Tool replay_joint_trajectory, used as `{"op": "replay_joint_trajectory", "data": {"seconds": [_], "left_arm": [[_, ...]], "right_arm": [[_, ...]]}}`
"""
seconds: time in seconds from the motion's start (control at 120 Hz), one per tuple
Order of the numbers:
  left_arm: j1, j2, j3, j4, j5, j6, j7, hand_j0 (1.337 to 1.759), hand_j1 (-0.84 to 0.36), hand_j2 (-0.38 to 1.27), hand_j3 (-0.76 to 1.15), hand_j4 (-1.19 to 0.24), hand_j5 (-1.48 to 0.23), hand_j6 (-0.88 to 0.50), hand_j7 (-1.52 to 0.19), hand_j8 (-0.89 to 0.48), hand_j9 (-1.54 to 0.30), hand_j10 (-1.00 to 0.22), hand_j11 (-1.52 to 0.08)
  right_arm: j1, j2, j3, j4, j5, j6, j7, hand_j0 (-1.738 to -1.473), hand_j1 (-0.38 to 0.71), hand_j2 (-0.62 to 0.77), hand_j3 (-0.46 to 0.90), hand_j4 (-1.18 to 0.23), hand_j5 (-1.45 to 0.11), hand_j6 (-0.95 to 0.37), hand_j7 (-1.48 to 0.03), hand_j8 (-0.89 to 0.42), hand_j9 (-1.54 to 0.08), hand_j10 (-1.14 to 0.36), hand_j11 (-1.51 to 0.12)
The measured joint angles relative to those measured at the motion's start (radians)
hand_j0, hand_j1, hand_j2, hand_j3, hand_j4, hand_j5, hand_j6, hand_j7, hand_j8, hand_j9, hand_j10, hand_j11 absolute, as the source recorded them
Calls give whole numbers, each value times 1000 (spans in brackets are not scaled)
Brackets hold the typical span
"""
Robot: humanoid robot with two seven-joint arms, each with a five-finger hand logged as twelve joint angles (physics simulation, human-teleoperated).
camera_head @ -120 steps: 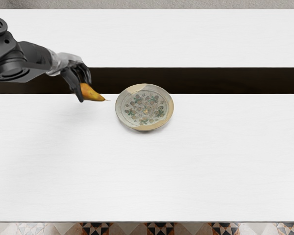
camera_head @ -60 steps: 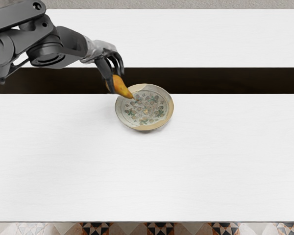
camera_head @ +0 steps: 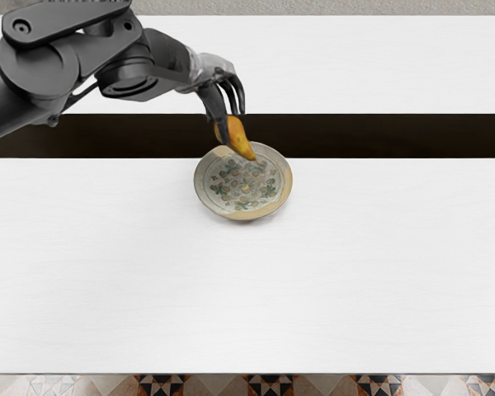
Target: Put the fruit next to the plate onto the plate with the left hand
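Pinching smooth yellow-orange tapered fruit (camera_head: 240, 139) by its broad top in dark-fingered left hand (camera_head: 220, 87) above far rim of round floral ceramic plate (camera_head: 285, 188); probably light, firm, slippery.

No words, numbers, labels or signs to read anywhere. Just a painted leafy pattern on the plate (camera_head: 285, 188), with no letters in it. Nothing written on the surface (camera_head: 247, 280) either.

The setting is a simulated tabletop test area with domestic finishes. Evidence: two plain white table surfaces (camera_head: 247, 272) separated by a dark gap (camera_head: 396, 136), a floral-patterned plate (camera_head: 285, 188), and geometric patterned floor tiles (camera_head: 272, 385) along the lower edge
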Motion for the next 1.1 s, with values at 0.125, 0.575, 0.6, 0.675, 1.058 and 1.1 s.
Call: {"op": "replay_joint_trajectory", "data": {"seconds": [0.125, 0.575, 0.6, 0.675, 1.058, 1.1], "left_arm": [[-4, -8, 2, 16, 0, 2, 0, 1654, -498, 988, 0, -831, -1145, -570, -1125, -565, -1119, -844, -1119], [21, -43, -5, 0, -1, 224, 0, 1658, 219, 125, 0, -126, -170, -94, -167, -95, -166, -127, -166], [20, -43, -5, -3, -21, 225, 0, 1658, 234, 110, 0, -111, -150, -84, -148, -84, -147, -113, -147], [22, -36, -5, -13, -124, 226, 0, 1658, 270, 77, 0, -78, -104, -59, -103, -59, -102, -78, -102], [241, 268, -149, -430, -755, 211, 0, 1658, 337, 12, 0, -12, -16, -9, -16, -9, -16, -12, -16], [255, 296, -183, -474, -797, 204, 0, 1658, 339, 9, 0, -10, -13, -7, -13, -7, -13, -10, -13]], "right_arm": [[0, 0, 0, 0, 0, 0, 0, -1658, -310, -7, 0, -33, -43, -33, -43, -33, -43, -33, -43], [1, 0, 0, 0, 0, 0, 0, -1658, -310, -7, 0, -33, -43, -33, -43, -33, -43, -33, -43], [1, 0, 0, 0, 0, 0, 0, -1658, -310, -7, 0, -33, -43, -33, -43, -33, -43, -33, -43], [2, 0, 0, 0, 0, 0, 0, -1658, -310, -7, 0, -33, -43, -33, -43, -33, -43, -33, -43], [9, 0, -3, 0, 0, 0, 0, -1658, -310, -7, 0, -33, -43, -33, -43, -33, -43, -33, -43], [9, 0, -3, 1, 0, 0, 0, -1658, -310, -7, 0, -33, -43, -33, -43, -33, -43, -33, -43]]}}
